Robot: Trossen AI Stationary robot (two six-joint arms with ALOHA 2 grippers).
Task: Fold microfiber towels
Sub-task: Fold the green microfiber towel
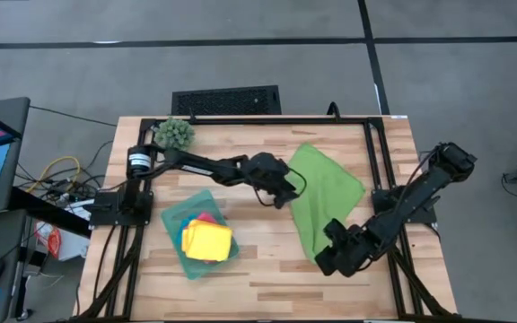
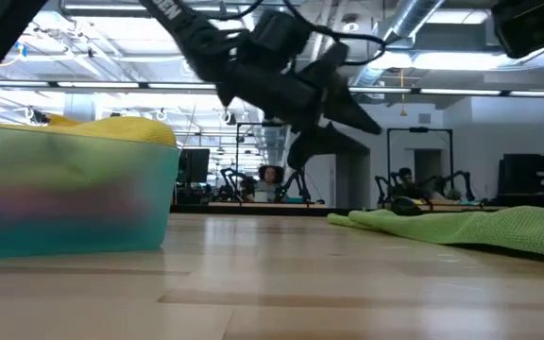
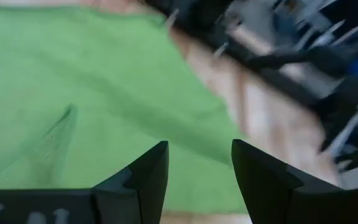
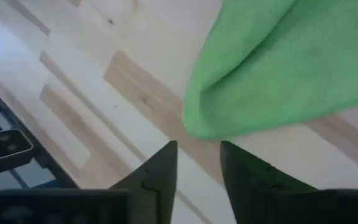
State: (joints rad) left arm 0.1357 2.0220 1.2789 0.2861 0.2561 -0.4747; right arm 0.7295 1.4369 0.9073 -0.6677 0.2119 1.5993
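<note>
Green towel (image 1: 323,196) flat, folded edge free — end effectors apart

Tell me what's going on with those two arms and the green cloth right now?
Left gripper open, above green towel's edge. Right gripper open, empty, just off its near corner. Towel lying folded on table. Nothing in the way.

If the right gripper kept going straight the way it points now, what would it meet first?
Most likely the folded edge of the green towel, lying just ahead of the open right gripper, with a strip of bare wooden table between them. Depth is hard to judge, so it might touch the table first.
</note>
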